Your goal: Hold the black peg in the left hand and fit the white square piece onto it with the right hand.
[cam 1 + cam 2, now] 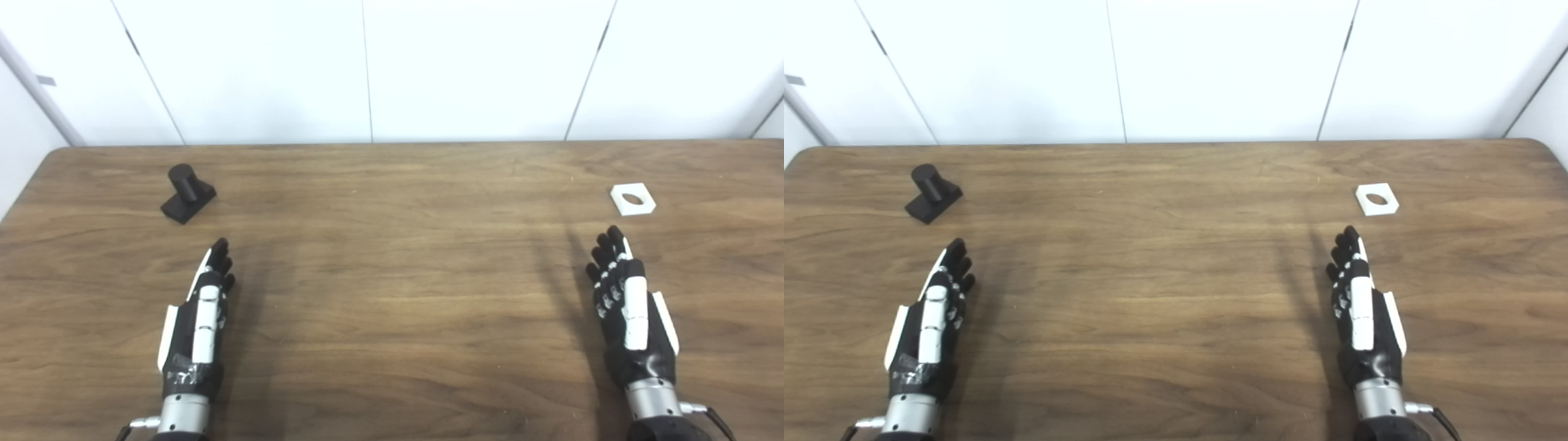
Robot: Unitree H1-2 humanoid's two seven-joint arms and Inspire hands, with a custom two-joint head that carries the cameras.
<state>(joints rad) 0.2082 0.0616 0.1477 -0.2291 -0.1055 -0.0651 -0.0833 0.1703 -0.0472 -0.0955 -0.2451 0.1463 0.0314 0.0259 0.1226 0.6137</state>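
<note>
Just a wood-grain table [392, 294] with rounded far corners. Right behind its far edge there's a white panelled wall [478, 67] with thin dark seams running up, plus a small grey tag [45, 80] off to the far left.

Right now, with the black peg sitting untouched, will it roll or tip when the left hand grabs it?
Probably no rolling: the black peg stands on a flat rectangular base. It looks rigid. A side nudge from the open left hand might slide it on the smooth table.
</note>
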